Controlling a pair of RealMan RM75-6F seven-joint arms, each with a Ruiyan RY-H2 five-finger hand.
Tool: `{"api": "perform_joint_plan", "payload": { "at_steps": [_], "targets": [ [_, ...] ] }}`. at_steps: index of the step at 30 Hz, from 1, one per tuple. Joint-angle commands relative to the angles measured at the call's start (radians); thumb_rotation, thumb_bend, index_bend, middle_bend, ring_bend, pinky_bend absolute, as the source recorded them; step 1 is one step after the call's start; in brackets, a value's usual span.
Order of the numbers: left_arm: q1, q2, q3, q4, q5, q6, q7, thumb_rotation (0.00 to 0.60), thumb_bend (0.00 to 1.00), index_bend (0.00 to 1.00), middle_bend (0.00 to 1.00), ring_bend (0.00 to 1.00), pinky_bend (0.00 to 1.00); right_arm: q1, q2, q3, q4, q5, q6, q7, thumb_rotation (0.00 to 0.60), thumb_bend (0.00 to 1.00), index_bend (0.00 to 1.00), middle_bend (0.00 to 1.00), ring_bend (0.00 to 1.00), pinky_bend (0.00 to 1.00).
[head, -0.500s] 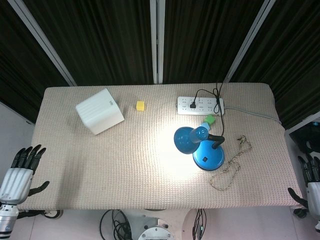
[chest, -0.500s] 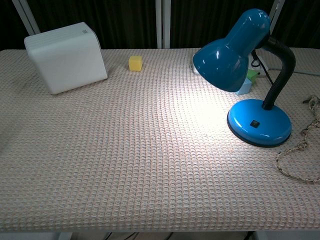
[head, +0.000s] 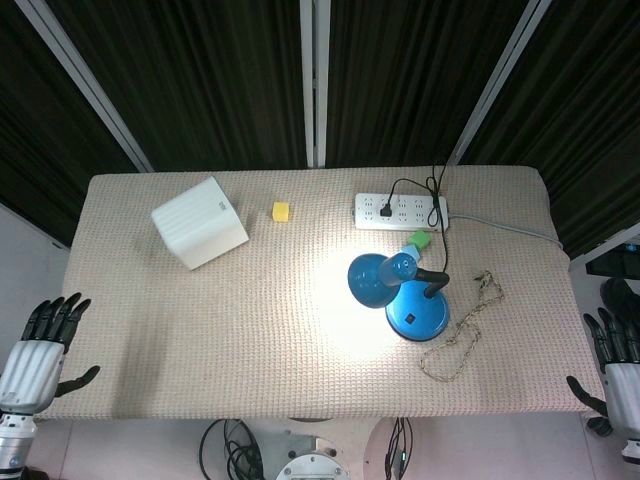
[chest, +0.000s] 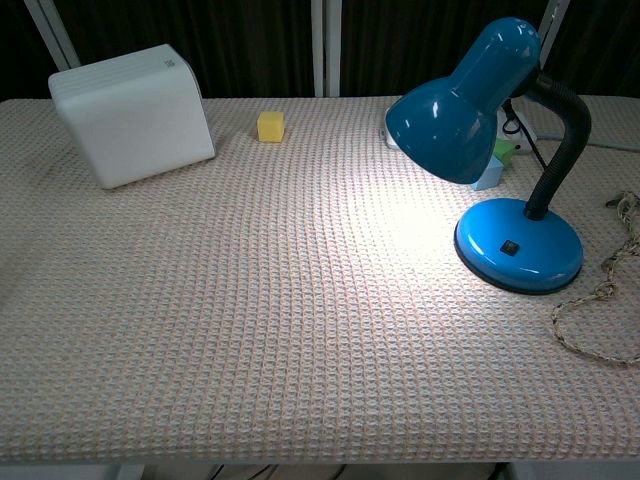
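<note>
Head view: left hand (head: 32, 350) off the table's (head: 200, 340) left edge, fingers spread, empty; right hand (head: 618, 370) off the right edge, spread, empty, nearest the rope (head: 462, 330). Chest view: lit lamp (chest: 505, 150) right, rope (chest: 600, 300) beside; hands unseen.

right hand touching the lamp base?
Apart. The head view shows the right hand off the table's right edge, with bare cloth and the rope between it and the lamp base.
</note>
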Motion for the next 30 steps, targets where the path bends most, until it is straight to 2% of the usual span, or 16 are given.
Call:
{"api": "perform_joint_plan", "payload": {
  "at_steps": [1,9,10,11,12,13,15,16,18,21,26,30],
  "targets": [
    [-0.001,-0.004,0.001,0.002,0.004,0.001,0.0,0.6,0.15,0.05,0.0,0.0,0.0,0.006,0.002,-0.005,-0.011,-0.015,-0.014,-0.011,0.6,0.12,0.0,0.0,0.0,0.0],
    [0.0,-0.012,0.007,0.005,0.007,-0.005,0.003,0.6,0.15,0.05,0.0,0.0,0.0,0.045,0.01,-0.035,-0.074,-0.069,-0.11,-0.084,0.6,0.11,0.0,0.0,0.0,0.0],
    [0.0,-0.012,0.007,0.005,0.008,-0.005,0.005,0.6,0.15,0.05,0.0,0.0,0.0,0.054,0.012,-0.036,-0.088,-0.074,-0.125,-0.101,0.6,0.1,0.0,0.01,0.04,0.04],
    [0.0,-0.013,0.008,0.004,0.009,-0.005,0.006,0.6,0.15,0.05,0.0,0.0,0.0,0.064,0.01,-0.034,-0.097,-0.087,-0.134,-0.111,0.6,0.1,0.0,0.08,0.18,0.2],
    [0.0,-0.013,0.009,0.003,0.009,-0.006,0.008,0.6,0.15,0.05,0.0,0.0,0.0,0.081,0.01,-0.04,-0.111,-0.105,-0.159,-0.111,0.6,0.09,0.0,0.21,0.38,0.42],
    [0.0,-0.012,0.01,0.002,0.009,-0.007,0.009,0.6,0.15,0.05,0.0,0.0,0.0,0.096,0.016,-0.048,-0.127,-0.115,-0.19,-0.114,0.6,0.09,0.0,0.38,0.58,0.64],
    [0.0,-0.011,0.01,0.0,0.009,-0.007,0.012,0.6,0.15,0.05,0.0,0.0,0.0,0.133,0.034,-0.053,-0.174,-0.119,-0.263,-0.17,0.6,0.09,0.0,0.62,0.73,0.77],
    [0.001,-0.011,0.01,-0.002,0.008,-0.007,0.012,0.6,0.15,0.05,0.0,0.0,0.0,0.148,0.038,-0.05,-0.197,-0.117,-0.291,-0.204,0.6,0.09,0.0,0.7,0.77,0.79],
    [0.002,-0.011,0.009,-0.004,0.007,-0.004,0.01,0.6,0.15,0.05,0.0,0.0,0.0,0.181,0.041,-0.043,-0.259,-0.091,-0.364,-0.274,0.6,0.1,0.0,0.8,0.82,0.82],
    [0.004,-0.012,0.009,-0.004,0.004,-0.003,0.008,0.6,0.15,0.05,0.0,0.0,0.0,0.236,0.057,-0.036,-0.36,-0.011,-0.5,-0.359,0.6,0.12,0.0,0.87,0.87,0.86],
    [0.006,-0.006,0.01,-0.004,0.001,-0.005,0.001,0.6,0.15,0.05,0.0,0.0,0.0,0.342,0.068,0.013,-0.458,0.198,-0.685,-0.512,0.6,0.14,0.0,0.91,0.9,0.89],
    [0.007,0.0,0.009,-0.005,-0.01,-0.008,-0.012,0.6,0.15,0.05,0.0,0.0,0.0,0.416,0.053,0.043,-0.493,0.366,-0.76,-0.603,0.6,0.15,0.0,0.91,0.91,0.89]
  ]
}}
